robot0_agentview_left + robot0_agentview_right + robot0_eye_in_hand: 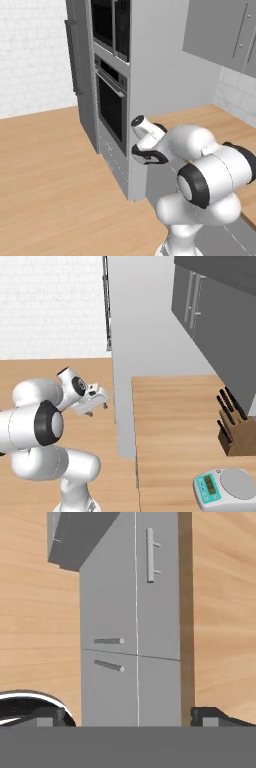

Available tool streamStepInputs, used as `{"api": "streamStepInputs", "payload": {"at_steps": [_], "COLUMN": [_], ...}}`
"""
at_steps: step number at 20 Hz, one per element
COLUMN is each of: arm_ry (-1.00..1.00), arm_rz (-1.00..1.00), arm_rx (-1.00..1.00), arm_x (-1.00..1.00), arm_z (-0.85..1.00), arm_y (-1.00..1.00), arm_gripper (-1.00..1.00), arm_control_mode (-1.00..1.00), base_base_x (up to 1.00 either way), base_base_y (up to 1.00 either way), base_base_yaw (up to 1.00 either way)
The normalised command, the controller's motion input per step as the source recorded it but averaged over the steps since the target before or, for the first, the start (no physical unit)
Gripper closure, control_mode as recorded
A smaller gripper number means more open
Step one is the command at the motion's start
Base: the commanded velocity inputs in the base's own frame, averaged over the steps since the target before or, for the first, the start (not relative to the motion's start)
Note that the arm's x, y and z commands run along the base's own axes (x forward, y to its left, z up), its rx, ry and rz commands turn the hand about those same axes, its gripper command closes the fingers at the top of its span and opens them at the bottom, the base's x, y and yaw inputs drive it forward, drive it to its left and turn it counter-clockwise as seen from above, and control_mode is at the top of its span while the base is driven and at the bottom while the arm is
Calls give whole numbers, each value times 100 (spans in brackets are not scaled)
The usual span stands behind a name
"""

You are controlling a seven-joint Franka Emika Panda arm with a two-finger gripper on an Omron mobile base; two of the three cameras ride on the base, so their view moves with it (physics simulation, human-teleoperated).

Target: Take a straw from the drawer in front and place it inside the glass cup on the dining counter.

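The white arm is folded, with the elbow high, and the claw [98, 404] points down in front of the grey cabinets. Its fingers stand wide apart and hold nothing. In the hand view two closed drawer fronts lie below; the drawer [131, 689] nearest the fingertips is shut. On the wooden tabletop [175, 421] stand one knife block [235, 431] and one kitchen scale [226, 488].

Knife block [235, 428] (right side) cut by frame edge.
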Motion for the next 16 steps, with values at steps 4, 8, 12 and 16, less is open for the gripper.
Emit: {"api": "streamStepInputs", "payload": {"at_steps": [4,8,12,16], "arm_ry": [-6,-17,-18,-10], "arm_rz": [0,0,0,8], "arm_rx": [-1,-3,-7,-3], "arm_x": [-2,-14,-2,5], "arm_z": [-2,7,-12,-8], "arm_y": [-21,-23,-17,-26], "arm_gripper": [-100,-100,-100,-100], "arm_control_mode": [-100,-100,-100,-100], "base_base_x": [0,0,0,0], "base_base_y": [0,0,0,0], "base_base_yaw": [0,0,0,0]}}
